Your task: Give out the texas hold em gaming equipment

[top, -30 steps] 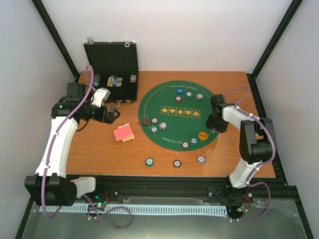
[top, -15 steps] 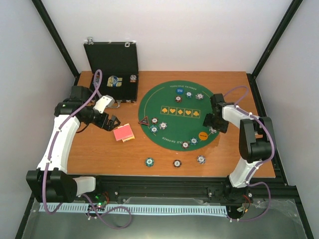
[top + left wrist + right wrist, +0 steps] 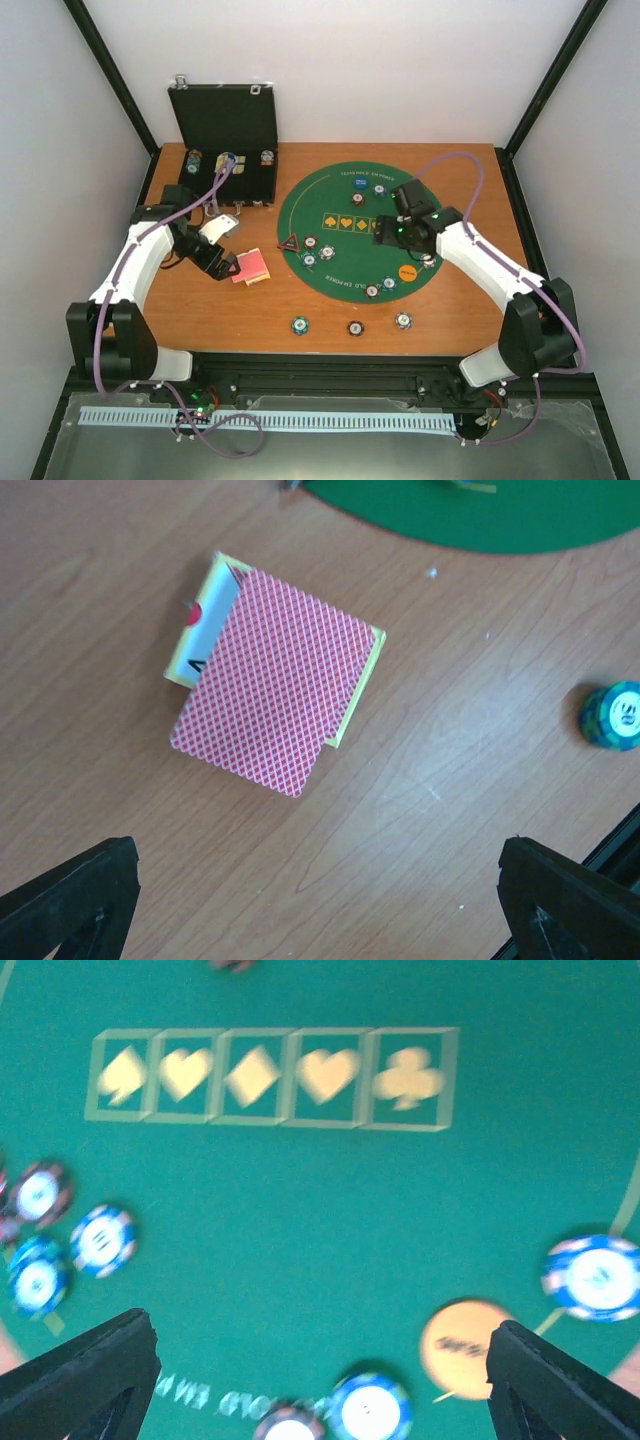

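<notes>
A stack of red-backed playing cards point(image 3: 250, 265) lies on the wood left of the mat, on a yellow-edged box with a face-up card under it point(image 3: 275, 695). My left gripper point(image 3: 223, 266) is open and empty just left of the cards; its fingers point(image 3: 70, 895) stand wide apart. My right gripper point(image 3: 381, 228) is open and empty over the mat's suit boxes point(image 3: 270, 1075). The orange disc point(image 3: 407, 271) point(image 3: 465, 1345), the blue disc point(image 3: 360, 182), the triangle marker point(image 3: 290, 243) and several striped chips point(image 3: 311, 243) lie on the mat.
The big green felt mat point(image 3: 350, 275) fills the middle. Three chips point(image 3: 355, 327) lie on the wood in front of it; one shows in the left wrist view point(image 3: 612, 715). The open black case point(image 3: 225, 125) with chips stands at the back left.
My left gripper has moved forward and down beside the cards. My right arm has swung left from the mat's right edge to over its middle.
</notes>
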`<move>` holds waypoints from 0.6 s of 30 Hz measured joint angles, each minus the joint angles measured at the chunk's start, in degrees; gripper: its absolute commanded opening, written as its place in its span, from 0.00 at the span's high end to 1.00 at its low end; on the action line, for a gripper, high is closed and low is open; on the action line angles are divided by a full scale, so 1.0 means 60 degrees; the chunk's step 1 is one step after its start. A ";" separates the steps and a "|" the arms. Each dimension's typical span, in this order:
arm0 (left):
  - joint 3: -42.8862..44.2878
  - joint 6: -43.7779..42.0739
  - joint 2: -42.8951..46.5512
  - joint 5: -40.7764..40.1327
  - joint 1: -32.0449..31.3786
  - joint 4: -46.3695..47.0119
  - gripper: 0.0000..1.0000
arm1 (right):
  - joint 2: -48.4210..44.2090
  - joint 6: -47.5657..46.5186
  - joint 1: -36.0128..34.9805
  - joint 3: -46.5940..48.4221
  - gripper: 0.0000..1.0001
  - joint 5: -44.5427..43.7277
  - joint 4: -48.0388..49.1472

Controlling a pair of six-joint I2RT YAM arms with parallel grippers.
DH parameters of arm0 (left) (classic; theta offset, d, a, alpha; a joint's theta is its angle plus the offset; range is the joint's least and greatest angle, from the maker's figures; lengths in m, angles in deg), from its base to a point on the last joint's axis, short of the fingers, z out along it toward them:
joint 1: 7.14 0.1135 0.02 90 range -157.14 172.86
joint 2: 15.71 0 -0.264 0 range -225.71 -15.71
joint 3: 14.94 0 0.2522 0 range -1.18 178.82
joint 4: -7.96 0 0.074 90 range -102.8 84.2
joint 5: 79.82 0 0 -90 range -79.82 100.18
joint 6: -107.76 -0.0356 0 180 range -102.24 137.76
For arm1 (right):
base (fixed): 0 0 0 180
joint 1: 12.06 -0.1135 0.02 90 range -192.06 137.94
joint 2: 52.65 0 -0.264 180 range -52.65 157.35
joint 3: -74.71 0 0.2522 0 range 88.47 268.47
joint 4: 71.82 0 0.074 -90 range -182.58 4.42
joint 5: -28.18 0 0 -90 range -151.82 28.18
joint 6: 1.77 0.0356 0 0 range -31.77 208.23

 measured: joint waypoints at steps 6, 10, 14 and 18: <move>-0.0911 -0.1246 -0.0004 -0.0248 -0.0273 0.0368 0.00 | -0.0390 0.0280 -0.1483 -0.0342 0.10 0.0444 0.0186; -0.1413 -0.1923 0.0073 -0.0692 -0.0772 0.0710 0.00 | -0.0685 0.0535 -0.1810 -0.0732 0.03 0.0761 0.0328; -0.1479 -0.2167 -0.0266 -0.1107 -0.1082 0.1147 0.00 | -0.1089 0.0729 -0.2047 -0.0918 0.00 0.0980 0.0408; -0.1479 -0.2302 -0.0568 -0.1410 -0.1155 0.1606 0.00 | -0.1297 0.0783 -0.2317 -0.0980 0.00 0.1140 0.0535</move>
